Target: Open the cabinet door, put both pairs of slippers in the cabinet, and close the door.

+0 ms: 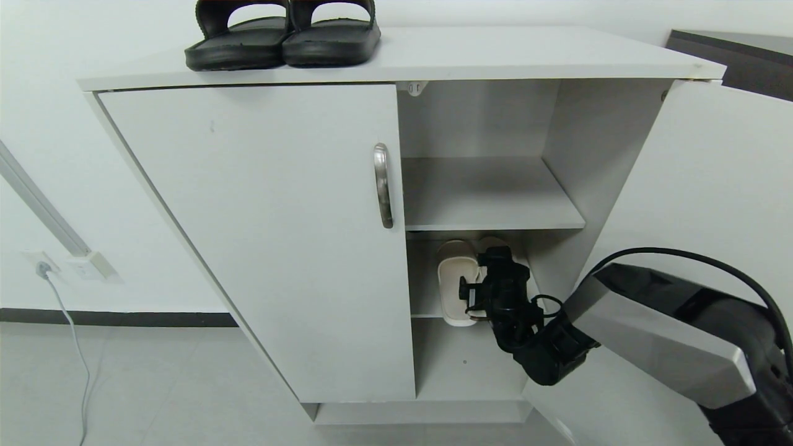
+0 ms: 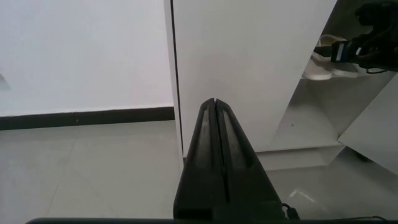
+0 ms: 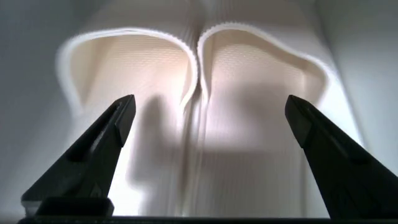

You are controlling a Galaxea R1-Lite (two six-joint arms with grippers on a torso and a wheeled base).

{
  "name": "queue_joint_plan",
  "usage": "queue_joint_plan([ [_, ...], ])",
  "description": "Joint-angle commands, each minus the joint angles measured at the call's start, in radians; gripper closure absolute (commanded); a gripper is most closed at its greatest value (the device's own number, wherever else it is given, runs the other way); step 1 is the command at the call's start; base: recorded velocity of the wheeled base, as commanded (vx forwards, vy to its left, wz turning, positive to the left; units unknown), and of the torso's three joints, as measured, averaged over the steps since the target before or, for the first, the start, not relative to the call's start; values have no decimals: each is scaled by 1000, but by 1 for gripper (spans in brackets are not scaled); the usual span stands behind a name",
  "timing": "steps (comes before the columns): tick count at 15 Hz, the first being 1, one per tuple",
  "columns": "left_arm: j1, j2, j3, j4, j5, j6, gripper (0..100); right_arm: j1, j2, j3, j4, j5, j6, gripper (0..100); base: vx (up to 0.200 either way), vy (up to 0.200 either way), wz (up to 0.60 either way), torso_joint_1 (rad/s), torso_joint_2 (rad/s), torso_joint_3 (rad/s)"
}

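Slippers of a cream colour (image 1: 455, 282) are seen side by side, touching each other, on the lower shelf (image 1: 424, 300) inside the right-hand compartment of the white cabinet (image 1: 526, 56), with their heels at the shelf's front edge. The right door (image 1: 712, 179) is swung open, while the left door (image 1: 260, 235) is shut, its metal handle (image 1: 383, 186) set upright along the edge nearest the opening. The middle shelf (image 1: 489, 198) above the cream pair is bare. A second pair, the black slippers (image 1: 285, 37), is placed on top of the cabinet above the shut door, the two lying close together with their heels toward the front edge. The right tool (image 1: 489, 279) is held level with the lower shelf, over the middle of the cream slippers (image 3: 199, 124). In the right wrist view its fingers (image 3: 99, 143) are spread wide, one to each outer side of the pair (whether either finger touches a slipper cannot be told), and nothing is gripped between them. The left tool (image 2: 214, 102) is held low outside the cabinet, in front of the shut door and above the pale tiled floor (image 2: 93, 168); its two fingers are pressed flat together with nothing between them. From that wrist view the cream slippers (image 2: 323, 56) are glimpsed on their shelf past the shut door's edge. A wall socket (image 1: 40, 263) with a grey cable (image 1: 77, 353) plugged in is seen to the left of the cabinet.
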Motion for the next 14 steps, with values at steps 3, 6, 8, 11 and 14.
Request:
queue_joint_plan([
  [3, 0, 1, 0, 0, 0, 0, 100, 79, -201, 320, -135, 0, 0, 0, 0, 0, 0, 0, 0, 0],
  [6, 0, 1, 0, 0, 0, 0, 100, 139, -306, 505, -216, 0, 1, 0, 0, 0, 0, 0, 0, 0],
  [8, 0, 1, -1, 0, 0, 1, 100, 194, -377, 622, -282, 1, 3, 0, 0, 0, 0, 0, 0, 0],
  [11, 0, 1, 0, 0, -1, 1, 100, 254, -457, 734, -319, 28, 3, 0, 0, 0, 0, 0, 0, 0],
  [14, 0, 1, 0, 0, -1, 0, 100, 266, -467, 746, -317, 40, 0, 0, 0, 0, 0, 0, 0, 0],
])
